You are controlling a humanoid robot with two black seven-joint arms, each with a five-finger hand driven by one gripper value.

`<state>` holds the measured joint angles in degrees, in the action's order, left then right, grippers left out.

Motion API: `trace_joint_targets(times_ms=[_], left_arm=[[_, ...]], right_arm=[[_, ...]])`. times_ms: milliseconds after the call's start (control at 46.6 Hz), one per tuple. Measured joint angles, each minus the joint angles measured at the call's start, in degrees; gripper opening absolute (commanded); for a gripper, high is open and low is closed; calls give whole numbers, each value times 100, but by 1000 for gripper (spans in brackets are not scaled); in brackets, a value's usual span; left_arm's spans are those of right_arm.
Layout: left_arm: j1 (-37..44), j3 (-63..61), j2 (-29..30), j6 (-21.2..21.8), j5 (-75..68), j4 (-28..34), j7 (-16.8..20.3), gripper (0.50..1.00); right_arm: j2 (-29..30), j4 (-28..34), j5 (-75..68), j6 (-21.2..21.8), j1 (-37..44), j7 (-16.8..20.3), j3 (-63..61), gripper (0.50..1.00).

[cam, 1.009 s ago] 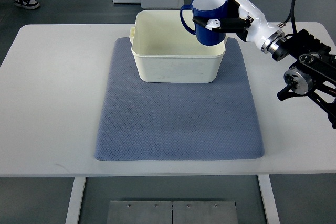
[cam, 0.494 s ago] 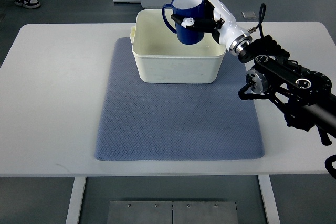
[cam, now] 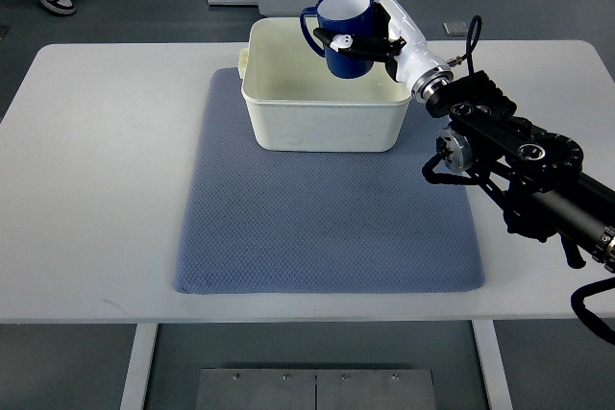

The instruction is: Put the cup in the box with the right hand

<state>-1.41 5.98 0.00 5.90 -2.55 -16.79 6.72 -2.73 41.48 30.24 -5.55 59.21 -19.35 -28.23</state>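
Cup (cam: 342,31) gripped in right hand (cam: 380,38) (over the box (cam: 322,122)).

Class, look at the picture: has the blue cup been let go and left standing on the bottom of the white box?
No: the right hand grips the blue cup, holding it upright above the white box.
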Motion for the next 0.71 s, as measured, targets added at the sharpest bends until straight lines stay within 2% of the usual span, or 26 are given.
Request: trace_joint_targets(times_ms=[708], left_arm=[[0,3,0,-2,0,0,1,1000]], right_arm=[[-143,191,8,11,-27,18,3,991]])
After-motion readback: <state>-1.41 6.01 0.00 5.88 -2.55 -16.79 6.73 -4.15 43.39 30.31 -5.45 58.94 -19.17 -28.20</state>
